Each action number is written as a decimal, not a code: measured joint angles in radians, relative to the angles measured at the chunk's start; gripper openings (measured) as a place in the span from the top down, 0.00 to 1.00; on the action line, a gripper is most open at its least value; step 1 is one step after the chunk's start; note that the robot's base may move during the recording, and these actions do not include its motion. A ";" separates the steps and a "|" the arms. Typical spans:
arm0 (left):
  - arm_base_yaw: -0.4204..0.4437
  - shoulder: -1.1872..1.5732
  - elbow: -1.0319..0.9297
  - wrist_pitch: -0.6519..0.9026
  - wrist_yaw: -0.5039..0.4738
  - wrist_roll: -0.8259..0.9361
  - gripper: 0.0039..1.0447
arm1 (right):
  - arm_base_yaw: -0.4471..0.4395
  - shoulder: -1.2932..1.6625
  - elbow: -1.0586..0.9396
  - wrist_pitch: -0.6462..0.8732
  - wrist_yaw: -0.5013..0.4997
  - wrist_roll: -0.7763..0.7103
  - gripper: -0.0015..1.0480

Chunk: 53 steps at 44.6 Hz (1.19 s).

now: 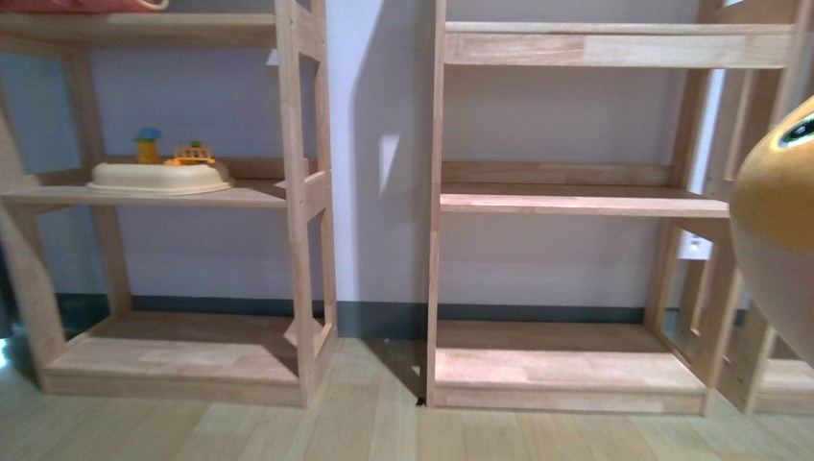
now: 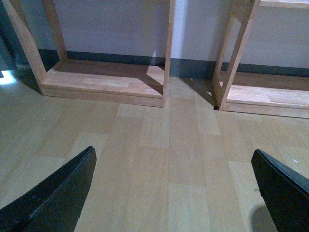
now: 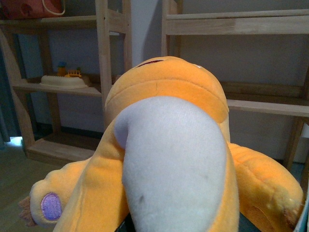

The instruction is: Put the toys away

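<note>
The plush animal (image 1: 778,221) hangs near you at the right, beside the right-hand shelf unit (image 1: 576,202). Swing it left over the middle board before lowering. Your left gripper (image 2: 174,151) is spread and empty. The plush hides most of the right gripper's fingers, but they are holding it.

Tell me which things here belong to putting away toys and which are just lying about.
Job: orange plush animal; wooden shelf units, likely destination.
Lying about: cream tray holding small plastic toys, already shelved; red basket on the top shelf.
</note>
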State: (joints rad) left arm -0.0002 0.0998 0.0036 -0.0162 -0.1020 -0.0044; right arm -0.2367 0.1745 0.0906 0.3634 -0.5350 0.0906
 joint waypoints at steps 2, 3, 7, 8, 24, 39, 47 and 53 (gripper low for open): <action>0.000 0.000 0.000 0.000 0.000 0.000 0.06 | 0.000 -0.001 0.000 0.000 -0.001 0.000 0.91; 0.000 0.001 0.000 0.000 0.000 0.000 0.06 | 0.000 0.000 0.000 0.000 0.000 0.000 0.91; 0.000 0.003 0.000 0.000 0.000 0.000 0.06 | 0.000 0.000 0.000 0.000 0.002 0.000 0.91; 0.000 0.003 0.000 -0.001 0.002 0.000 0.06 | 0.000 0.000 0.000 0.000 0.002 0.000 0.91; 0.000 0.006 0.000 -0.003 -0.001 0.000 0.06 | 0.000 0.001 0.000 0.000 -0.001 0.000 0.91; 0.000 0.008 0.000 -0.003 0.000 0.000 0.06 | 0.000 0.000 0.000 0.000 0.001 0.000 0.91; 0.000 0.008 0.000 -0.004 -0.001 0.000 0.06 | 0.000 0.000 0.000 0.000 -0.002 0.000 0.91; 0.000 0.008 0.000 -0.004 0.000 0.000 0.06 | 0.000 0.000 0.000 0.000 0.003 0.000 0.91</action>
State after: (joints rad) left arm -0.0002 0.1081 0.0040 -0.0200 -0.1024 -0.0040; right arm -0.2367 0.1749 0.0906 0.3634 -0.5316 0.0906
